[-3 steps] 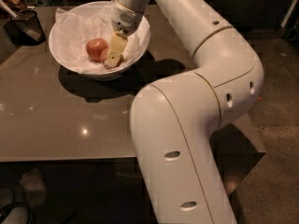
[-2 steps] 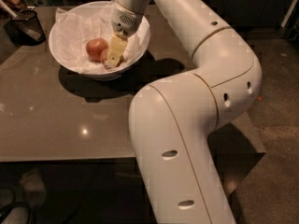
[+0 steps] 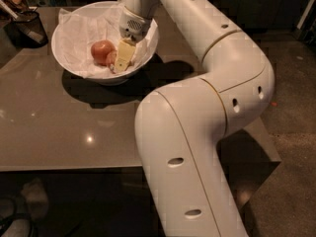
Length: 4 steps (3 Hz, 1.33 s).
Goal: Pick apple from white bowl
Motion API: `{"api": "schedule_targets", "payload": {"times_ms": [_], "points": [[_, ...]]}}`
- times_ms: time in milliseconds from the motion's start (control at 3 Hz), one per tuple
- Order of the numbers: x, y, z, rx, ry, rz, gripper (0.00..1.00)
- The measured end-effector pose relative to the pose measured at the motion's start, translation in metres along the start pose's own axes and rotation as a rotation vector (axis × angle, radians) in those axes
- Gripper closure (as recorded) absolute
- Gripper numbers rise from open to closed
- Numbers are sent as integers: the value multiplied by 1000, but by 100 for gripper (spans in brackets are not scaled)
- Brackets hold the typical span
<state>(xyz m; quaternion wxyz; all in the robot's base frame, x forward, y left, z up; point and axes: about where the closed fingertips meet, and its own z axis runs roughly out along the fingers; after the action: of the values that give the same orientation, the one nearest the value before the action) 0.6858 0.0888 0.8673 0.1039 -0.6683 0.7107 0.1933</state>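
Observation:
The large white bowl (image 3: 74, 58), lined with crumpled white paper, stands at the far left of the brown table. A red apple (image 3: 101, 51) lies inside it, left of centre. A smaller red patch (image 3: 111, 59) shows right beside it, partly hidden; I cannot tell if it is a second apple. My gripper (image 3: 122, 59) reaches down into the bowl from the white arm (image 3: 197, 28) and sits just right of the apple, touching or nearly touching the red patch.
A dark mesh cup (image 3: 27, 26) stands at the table's far left, next to the bowl. The glossy table top (image 3: 74, 127) runs toward me. The arm's big white links (image 3: 187, 147) fill the right foreground. Dark floor lies to the right.
The gripper has stayed in the bowl beside the apple, sinking only slightly. The apple has not moved.

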Motion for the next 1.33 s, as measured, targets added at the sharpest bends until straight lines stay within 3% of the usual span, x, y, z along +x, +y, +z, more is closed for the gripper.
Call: {"api": "schedule_targets", "payload": {"times_ms": [333, 667, 1333], "points": [[2, -1, 5, -12, 1, 3, 34], [2, -1, 6, -12, 1, 3, 52], [2, -1, 6, -12, 1, 3, 98]]}}
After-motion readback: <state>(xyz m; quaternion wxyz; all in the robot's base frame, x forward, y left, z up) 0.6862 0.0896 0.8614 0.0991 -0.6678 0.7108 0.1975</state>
